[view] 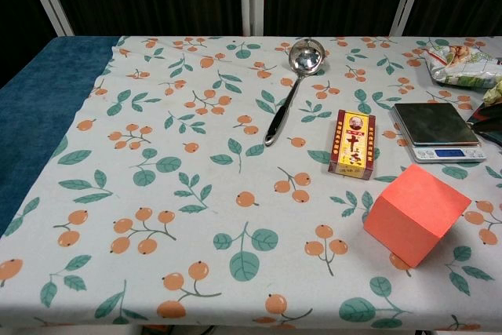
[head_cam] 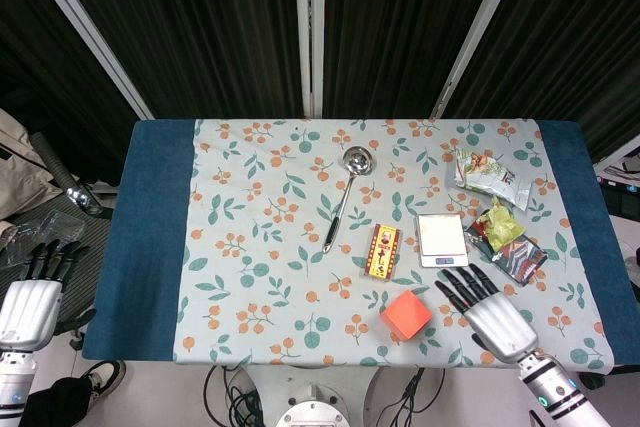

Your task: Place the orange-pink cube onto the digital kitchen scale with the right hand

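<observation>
The orange-pink cube (head_cam: 405, 315) (view: 415, 214) sits near the table's front edge, right of centre. Behind it and slightly right stands the digital kitchen scale (head_cam: 442, 239) (view: 436, 132) with nothing on its steel platform. My right hand (head_cam: 490, 311) hovers open over the table just right of the cube, fingers spread and pointing toward the scale; it touches neither. The chest view shows only this hand's fingertips. My left hand (head_cam: 30, 292) hangs open off the table's left side, far from both objects.
A red-and-yellow box (head_cam: 383, 251) lies left of the scale, and a steel ladle (head_cam: 343, 196) lies beyond it. Snack packets (head_cam: 492, 176) (head_cam: 508, 242) crowd the right of the scale. The floral cloth (head_cam: 260, 277) covers most of the table.
</observation>
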